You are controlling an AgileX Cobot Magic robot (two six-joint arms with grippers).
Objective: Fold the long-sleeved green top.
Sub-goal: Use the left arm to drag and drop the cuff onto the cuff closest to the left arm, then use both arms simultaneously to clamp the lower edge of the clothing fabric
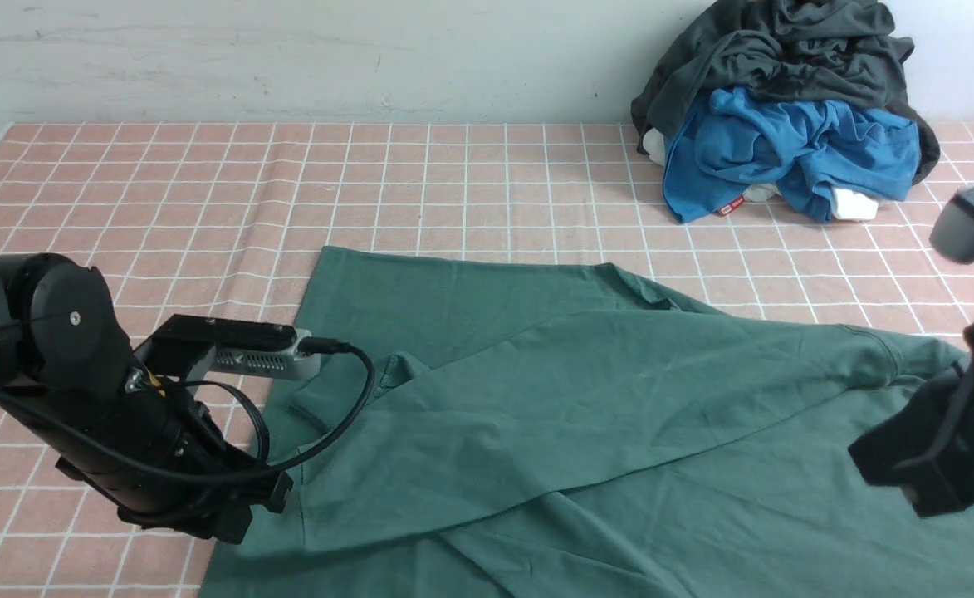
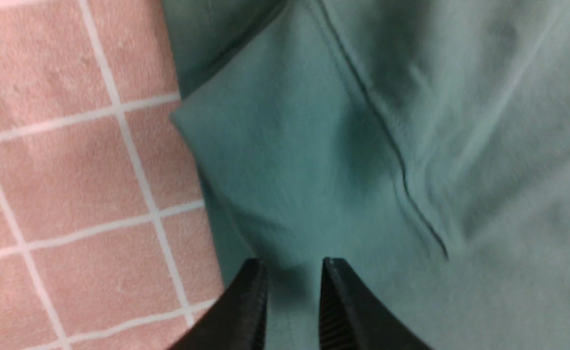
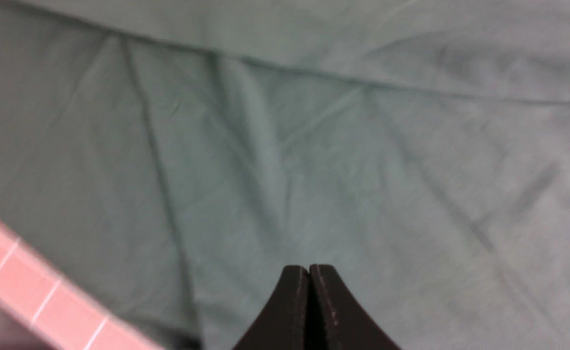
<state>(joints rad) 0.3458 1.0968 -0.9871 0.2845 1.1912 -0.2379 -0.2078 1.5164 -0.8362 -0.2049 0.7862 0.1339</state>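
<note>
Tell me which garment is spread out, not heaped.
The green top, lying flat up front. The blue garment and grey garment are heaped at the far right, grey on top.

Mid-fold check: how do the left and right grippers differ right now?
The left gripper has its jaws apart with a gap; the right gripper has its jaws pressed together. The left gripper sits at the left edge of the green top, beside the pink checked tablecloth; the right gripper is over the top's right side, with fabric filling most of its view. Both are black and point at the top; neither visibly lifts any fabric.
</note>
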